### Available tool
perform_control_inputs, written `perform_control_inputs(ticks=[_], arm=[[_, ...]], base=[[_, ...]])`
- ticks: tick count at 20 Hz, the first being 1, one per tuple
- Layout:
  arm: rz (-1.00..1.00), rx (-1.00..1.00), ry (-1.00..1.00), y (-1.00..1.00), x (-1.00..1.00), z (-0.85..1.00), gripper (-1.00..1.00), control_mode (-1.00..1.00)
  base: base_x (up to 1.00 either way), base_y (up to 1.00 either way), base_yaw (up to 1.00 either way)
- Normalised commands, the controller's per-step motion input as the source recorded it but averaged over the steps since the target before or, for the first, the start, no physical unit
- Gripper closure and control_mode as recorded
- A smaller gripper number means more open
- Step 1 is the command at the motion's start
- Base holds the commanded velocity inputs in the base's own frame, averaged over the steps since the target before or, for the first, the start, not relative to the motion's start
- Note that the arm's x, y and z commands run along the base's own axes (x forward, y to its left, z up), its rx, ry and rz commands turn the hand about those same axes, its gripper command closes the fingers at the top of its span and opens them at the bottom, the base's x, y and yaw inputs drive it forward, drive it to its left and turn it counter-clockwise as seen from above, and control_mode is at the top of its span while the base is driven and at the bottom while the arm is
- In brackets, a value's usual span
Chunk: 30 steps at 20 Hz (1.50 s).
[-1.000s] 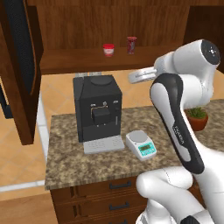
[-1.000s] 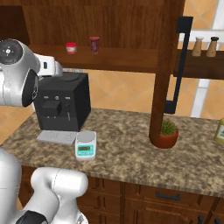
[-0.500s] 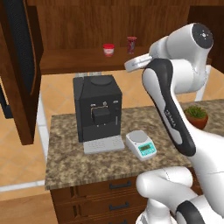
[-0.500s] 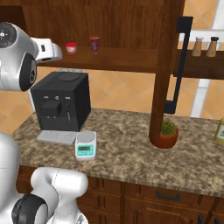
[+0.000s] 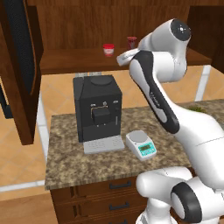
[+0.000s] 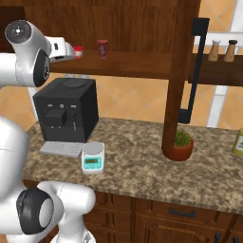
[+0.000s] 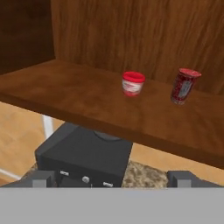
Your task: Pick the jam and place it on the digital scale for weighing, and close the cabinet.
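Tool [image 7: 112, 178] with fingers spread wide apart, holding and touching nothing, raised before the open cabinet [image 5: 78, 26], the jam [image 7: 132, 83] upright on its shelf beside a dark-red can [image 7: 183, 85], digital scale [image 5: 141, 145] on the surface [image 5: 65, 162] by the coffee machine [image 5: 97, 109]

The cabinet [image 7: 109, 39] is brown wood, a bit shiny on the shelf. The counter [image 5: 131, 153] looks like speckled stone. The coffee machine [image 5: 98, 111] is dull black. The arm [image 5: 192, 127] is smooth, shiny white.
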Motion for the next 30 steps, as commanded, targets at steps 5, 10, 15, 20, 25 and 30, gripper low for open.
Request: perform_control_inputs(ticks=[5,10,15,20,25,30], arm=[[-0.12,0.0,0.0,0.09,0.63,-0.07,-1.0,-1.0],[-0.08,0.01,0.0,0.0,0.52,0.0,-1.0,-1.0],[0.0,0.01,0.01,0.0,0.35,0.0,-1.0,-1.0],[0.0,0.0,0.0,0.0,0.33,-0.02,-1.0,-1.0],[0.0,0.01,0.0,0.01,0.34,-0.09,-1.0,-1.0],[0.0,0.0,0.03,0.2,0.38,-0.14,-1.0,-1.0]], base=[[0.0,0.0,0.0],[0.0,0.0,0.0],[0.0,0.0,0.0],[0.0,0.0,0.0],[0.0,0.0,0.0],[0.0,0.0,0.0]])
